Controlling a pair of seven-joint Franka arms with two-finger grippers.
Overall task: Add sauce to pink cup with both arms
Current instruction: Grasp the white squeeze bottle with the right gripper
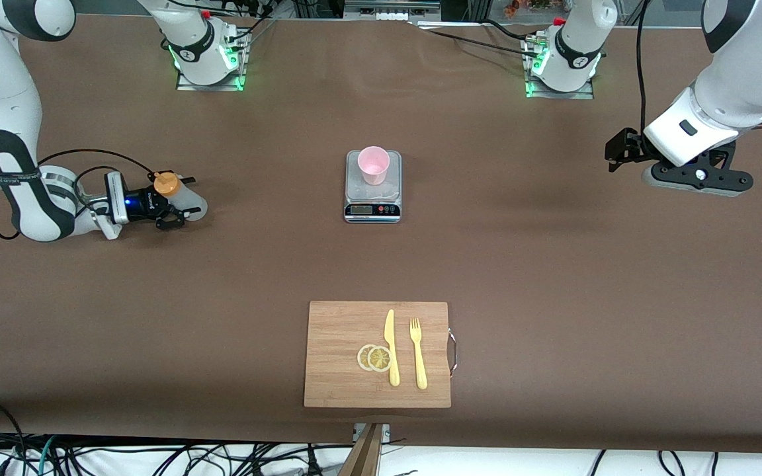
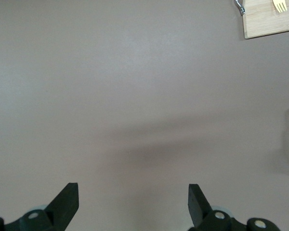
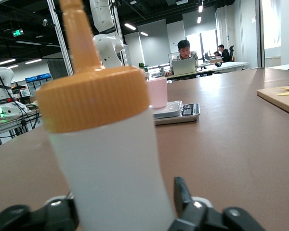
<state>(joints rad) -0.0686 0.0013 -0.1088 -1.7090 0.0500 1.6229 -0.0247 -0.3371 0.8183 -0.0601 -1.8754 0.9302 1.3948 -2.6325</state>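
The sauce bottle (image 1: 190,200), whitish with an orange nozzle cap, stands on the table at the right arm's end. It fills the right wrist view (image 3: 111,163). My right gripper (image 1: 181,197) reaches in level with the table and has a finger on each side of the bottle's body. One finger (image 3: 181,190) still shows a small gap to the bottle. The pink cup (image 1: 374,164) stands upright on a small kitchen scale (image 1: 372,200) at mid-table, and shows past the bottle (image 3: 157,91). My left gripper (image 1: 622,152) waits open over bare table at the left arm's end (image 2: 133,192).
A wooden cutting board (image 1: 341,370) lies nearer the front camera than the scale, carrying a yellow knife (image 1: 391,347), a yellow fork (image 1: 418,354) and two lemon slices (image 1: 374,357). Its corner shows in the left wrist view (image 2: 269,26). Brown table surface stretches between bottle and scale.
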